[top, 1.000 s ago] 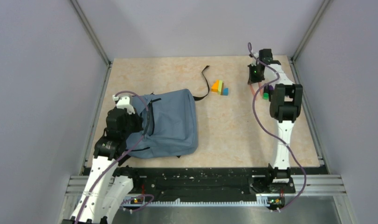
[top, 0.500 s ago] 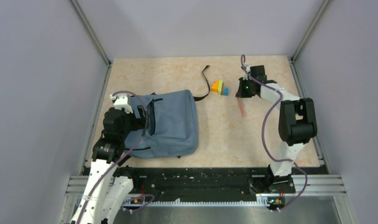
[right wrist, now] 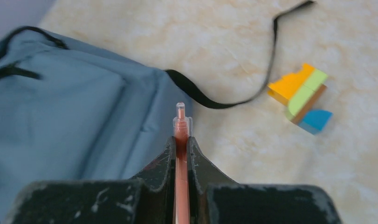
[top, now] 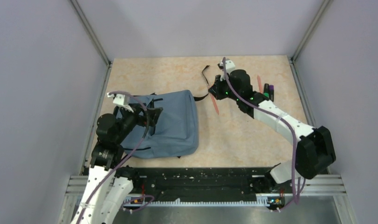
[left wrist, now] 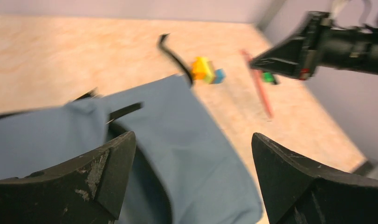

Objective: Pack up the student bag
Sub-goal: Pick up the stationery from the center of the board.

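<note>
Fabric of the student bag (left wrist: pixel 187 135) is filling the lower part of my left wrist view. My left tool (left wrist: pixel 191 140) is standing wide over it, with nothing between its two dark fingers (left wrist: pixel 107 168). This view is showing the raised fold at the bag's near-left end and the dark gap under it. From above, the same tool (top: pixel 149 114) is hanging over the left end of the bag (top: pixel 173 126). The bag is lying flat on the left half of the surface (top: pixel 233 135).

My right tool (right wrist: pixel 181 144) is gripping a reddish pen (right wrist: pixel 180 126), with the jaws pressing on the barrel and the tip sticking out beyond them. The wrist view is pointing that tip at the bag's right edge (right wrist: pixel 61 102), just beside the black strap (right wrist: pixel 271 56) that is trailing across the surface. In the top view the pen (top: pixel 215 105) is slanting down from the tool (top: pixel 217 89) towards the surface, near the bag's far-right corner.

The small stack of coloured blocks (right wrist: pixel 301 95) is showing in both wrist views, apart from the bag. From above my right arm is covering it. The top view is showing a second reddish pen (top: pixel 259 83) and the dark markers (top: pixel 269 91) near the far-right edge.
</note>
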